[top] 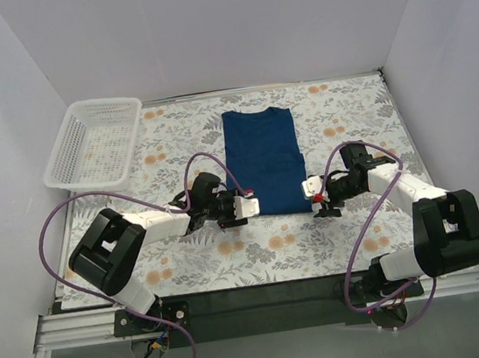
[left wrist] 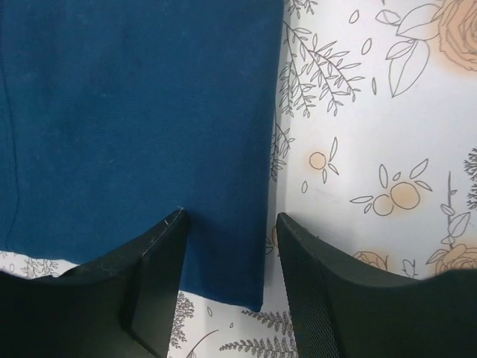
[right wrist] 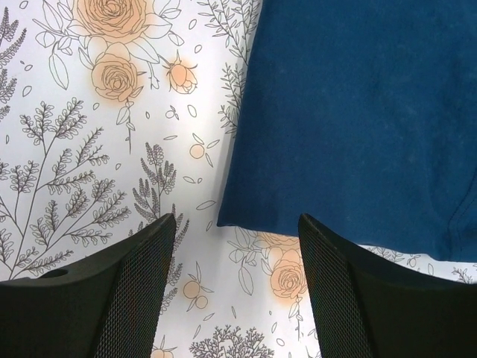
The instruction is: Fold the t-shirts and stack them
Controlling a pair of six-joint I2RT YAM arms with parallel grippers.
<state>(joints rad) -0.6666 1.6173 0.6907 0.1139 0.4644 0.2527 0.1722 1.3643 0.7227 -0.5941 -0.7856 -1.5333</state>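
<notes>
A dark navy t-shirt (top: 263,160) lies flat on the floral table cloth, folded into a long narrow rectangle with its collar at the far end. My left gripper (top: 245,206) is open at the shirt's near left corner; in the left wrist view the corner of the t-shirt (left wrist: 141,119) lies between the open jaws of my left gripper (left wrist: 231,246). My right gripper (top: 309,192) is open at the near right corner; in the right wrist view the t-shirt (right wrist: 350,119) lies just beyond the jaws of my right gripper (right wrist: 237,253), which hold nothing.
A white plastic lattice basket (top: 95,141) stands at the far left of the table. White walls close in the back and both sides. Purple cables loop beside both arms.
</notes>
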